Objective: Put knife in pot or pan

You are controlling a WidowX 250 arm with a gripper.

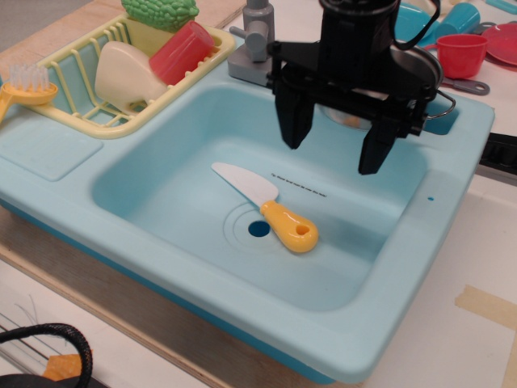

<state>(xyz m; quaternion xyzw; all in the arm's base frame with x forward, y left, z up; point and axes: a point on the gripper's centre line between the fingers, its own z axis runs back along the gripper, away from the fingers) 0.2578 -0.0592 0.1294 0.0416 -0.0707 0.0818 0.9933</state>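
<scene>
The knife (269, 209), white curved blade and chunky yellow handle with a hole, lies flat on the floor of the light blue sink (242, 291), next to the drain. My gripper (335, 139) hangs open and empty above the sink, up and to the right of the knife, not touching it. Its black fingers (296, 121) point down, spread wide. The shiny steel pot (422, 66) sits on the sink's back right corner, mostly hidden behind the gripper; one loop handle (440, 103) shows.
A yellow dish rack (81, 113) at back left holds a cream cup, a red cup (182, 52) and a green item. A yellow-handled brush (24, 85) lies at far left. A grey faucet (255, 40) stands behind the sink. Red and blue cups (460, 52) stand at back right.
</scene>
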